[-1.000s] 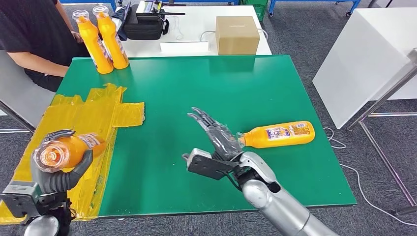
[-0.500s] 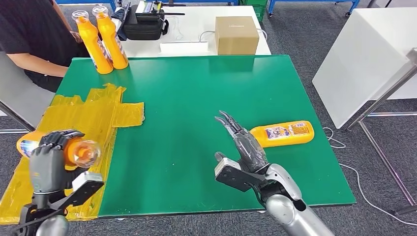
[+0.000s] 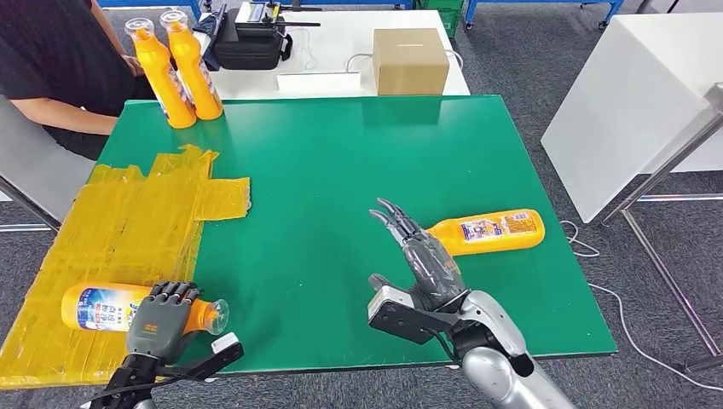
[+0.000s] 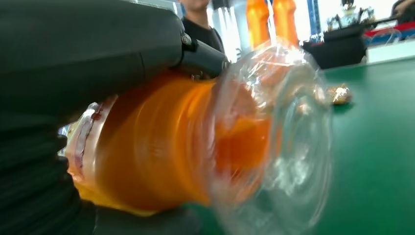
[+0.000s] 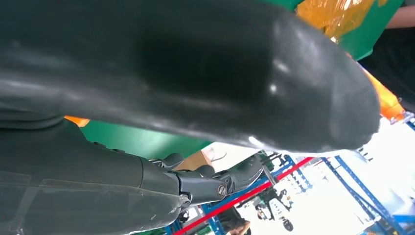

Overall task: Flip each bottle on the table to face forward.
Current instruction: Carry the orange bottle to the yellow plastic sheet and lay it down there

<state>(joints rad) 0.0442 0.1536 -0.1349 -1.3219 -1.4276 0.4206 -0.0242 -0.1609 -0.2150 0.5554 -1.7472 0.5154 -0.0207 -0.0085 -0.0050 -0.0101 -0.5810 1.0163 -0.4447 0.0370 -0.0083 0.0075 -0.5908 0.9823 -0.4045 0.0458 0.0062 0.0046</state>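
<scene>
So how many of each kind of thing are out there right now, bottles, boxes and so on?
Orange bottles: 4, two standing, one lying loose, one lying under the left robot hand at
Cardboard box: 1
Black case: 1
Total: 6

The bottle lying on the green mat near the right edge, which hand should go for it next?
Probably the right hand: it is open beside that bottle, fingers near its cap, while the left hand grips another bottle.
</scene>
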